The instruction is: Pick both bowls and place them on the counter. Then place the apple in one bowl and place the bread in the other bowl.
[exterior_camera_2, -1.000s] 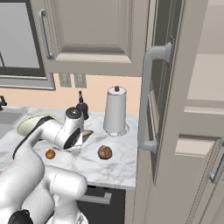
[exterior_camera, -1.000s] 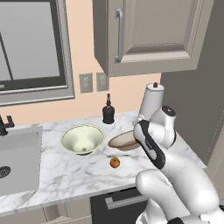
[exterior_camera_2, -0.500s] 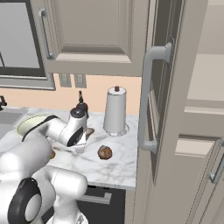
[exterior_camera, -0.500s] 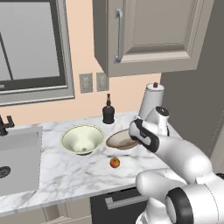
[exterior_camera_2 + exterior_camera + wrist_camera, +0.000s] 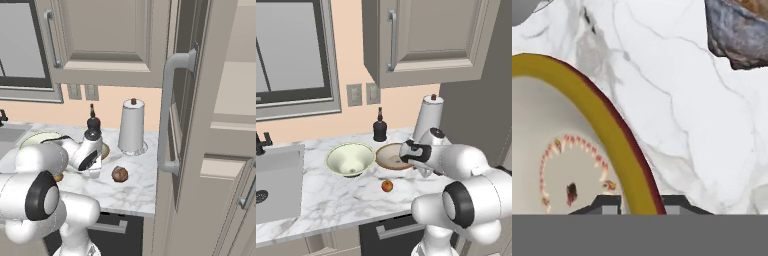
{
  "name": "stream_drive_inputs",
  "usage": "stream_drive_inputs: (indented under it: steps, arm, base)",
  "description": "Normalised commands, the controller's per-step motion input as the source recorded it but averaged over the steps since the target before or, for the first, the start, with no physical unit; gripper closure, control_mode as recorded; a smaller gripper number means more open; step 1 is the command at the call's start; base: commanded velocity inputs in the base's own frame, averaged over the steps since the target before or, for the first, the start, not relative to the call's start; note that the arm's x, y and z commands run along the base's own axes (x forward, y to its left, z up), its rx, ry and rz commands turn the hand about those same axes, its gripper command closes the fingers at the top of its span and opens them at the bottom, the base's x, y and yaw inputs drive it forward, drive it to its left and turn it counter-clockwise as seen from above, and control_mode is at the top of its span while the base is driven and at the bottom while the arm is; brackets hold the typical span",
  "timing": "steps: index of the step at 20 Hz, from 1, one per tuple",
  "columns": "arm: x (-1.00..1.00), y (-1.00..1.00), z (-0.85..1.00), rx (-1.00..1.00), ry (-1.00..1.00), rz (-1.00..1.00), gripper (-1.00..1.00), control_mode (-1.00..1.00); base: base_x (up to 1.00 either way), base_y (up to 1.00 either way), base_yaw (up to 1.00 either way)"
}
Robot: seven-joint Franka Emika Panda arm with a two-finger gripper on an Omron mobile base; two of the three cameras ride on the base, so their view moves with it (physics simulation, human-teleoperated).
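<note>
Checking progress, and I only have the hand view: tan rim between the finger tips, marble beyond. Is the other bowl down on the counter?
Observer: Yes. The pale cream-green bowl sits on the counter, just left of the tan bowl.
Operator: Apple in either bowl?
Observer: No. The apple lies on the marble in front of the two bowls.
Operator: And the bread?
Observer: The bread is on the counter too, in front of the paper towel roll, in no bowl.
</note>
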Motion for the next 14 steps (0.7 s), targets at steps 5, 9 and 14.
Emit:
stream_drive_inputs:
  steps: [5, 9, 14]
  arm:
    - [0.06, 0.08, -0.21, 0.0, 0.02, 0.0, -1.0, -1.0]
    - [-0.01, 0.05, 0.02, 0.0, 0.0, 0.0, -1.0, -1.0]
    - [-0.2, 0.18, 0.36, 0.0, 0.0, 0.0, -1.0, -1.0]
  base:
    - [0.0, 0.0, 0.0]
    - [0.0, 0.0, 0.0]
    - [0.0, 0.0, 0.0]
